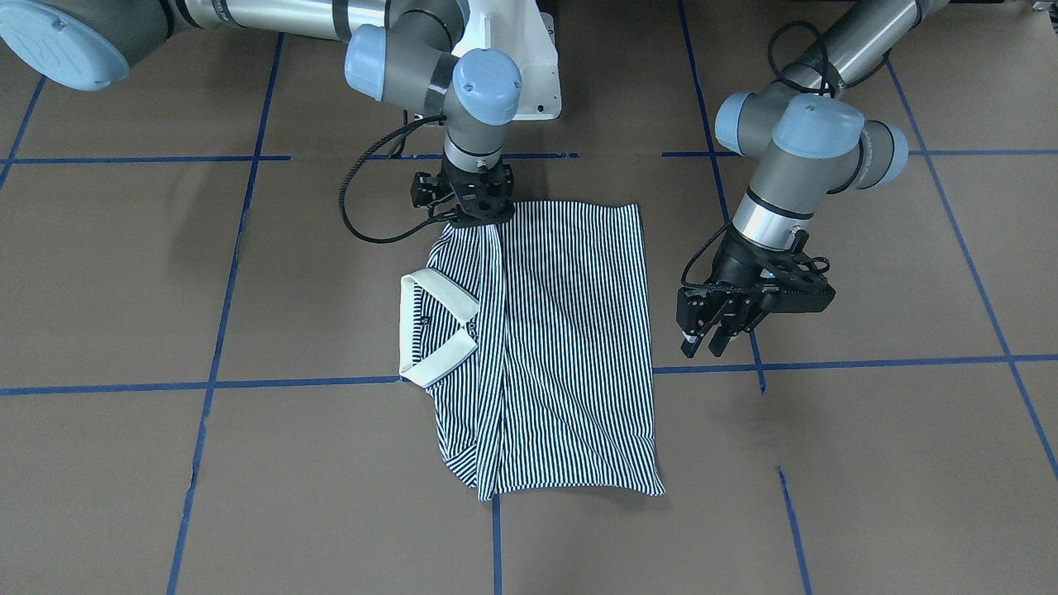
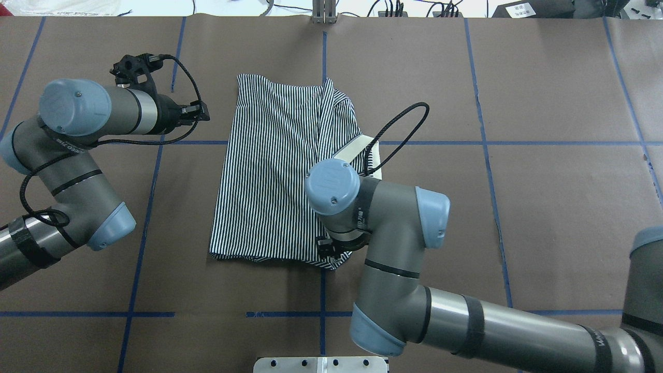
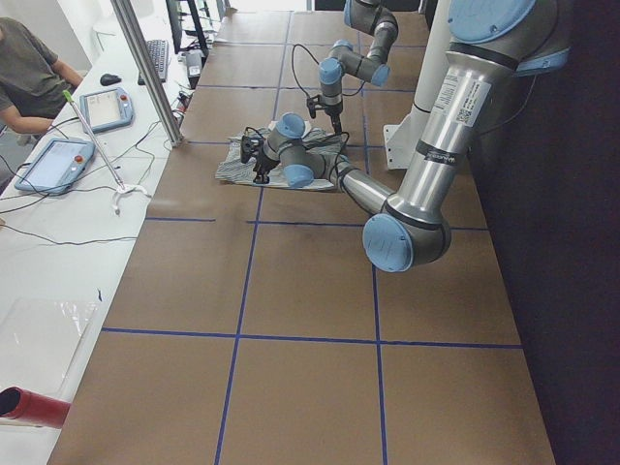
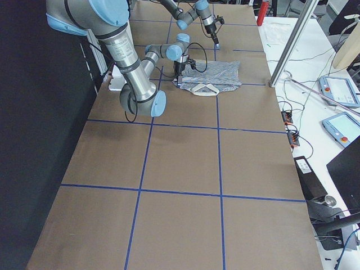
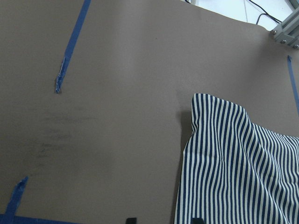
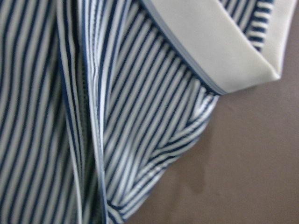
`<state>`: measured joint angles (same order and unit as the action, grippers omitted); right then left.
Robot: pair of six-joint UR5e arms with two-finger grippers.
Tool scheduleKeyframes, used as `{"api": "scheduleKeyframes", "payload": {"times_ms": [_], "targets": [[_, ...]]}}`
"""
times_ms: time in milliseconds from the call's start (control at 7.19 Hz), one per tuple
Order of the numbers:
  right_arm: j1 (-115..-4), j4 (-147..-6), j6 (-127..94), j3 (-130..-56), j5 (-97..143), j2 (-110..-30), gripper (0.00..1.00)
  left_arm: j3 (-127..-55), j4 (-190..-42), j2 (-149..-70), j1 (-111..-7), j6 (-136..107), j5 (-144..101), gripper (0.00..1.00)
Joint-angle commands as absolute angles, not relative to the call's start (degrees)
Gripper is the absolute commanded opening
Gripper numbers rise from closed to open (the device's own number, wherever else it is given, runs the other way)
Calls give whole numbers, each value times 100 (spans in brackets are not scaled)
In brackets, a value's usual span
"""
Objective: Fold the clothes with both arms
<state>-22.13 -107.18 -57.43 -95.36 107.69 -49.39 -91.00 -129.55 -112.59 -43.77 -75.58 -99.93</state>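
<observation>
The striped polo shirt [image 1: 562, 330] lies flat on the brown table, partly folded, its cream collar [image 1: 434, 330] toward the robot's right. In the overhead view the shirt [image 2: 269, 176] is at the centre. My right gripper [image 1: 478, 219] is down on the shirt's edge nearest the robot and is open. Its wrist view is filled by blurred stripes [image 6: 140, 116] and collar [image 6: 219, 42], with no fingers showing. My left gripper [image 1: 702, 345] is open and empty, hovering beside the shirt's hem end [image 5: 243, 172], apart from the cloth; it also shows in the overhead view [image 2: 199, 111].
Blue tape lines [image 1: 289, 384] cross the brown table. The white pedestal base [image 1: 529, 74] stands behind the shirt. In the exterior left view a metal post [image 3: 145, 68] and tablets [image 3: 58, 160] are on the operators' side, where a person sits.
</observation>
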Motion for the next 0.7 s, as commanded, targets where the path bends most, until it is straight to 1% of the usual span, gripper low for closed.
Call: {"api": "scheduleKeyframes", "payload": {"times_ms": [0,417,556], "targets": [[-2276,-10890,-5493,-10291,10723,-5625,100,-9149,-12946,-11259,-4377,-7576,-9993,50],[-2433,-10689,-5625,-10117,10679,-5152,100,-9211,-12920,-11259,-4377,-7594,-9993,50],[-2530,-10322,-5669,-9646,10679,-4855,100,-9211,-12920,-11259,-4377,-7594,-9993,50]]}}
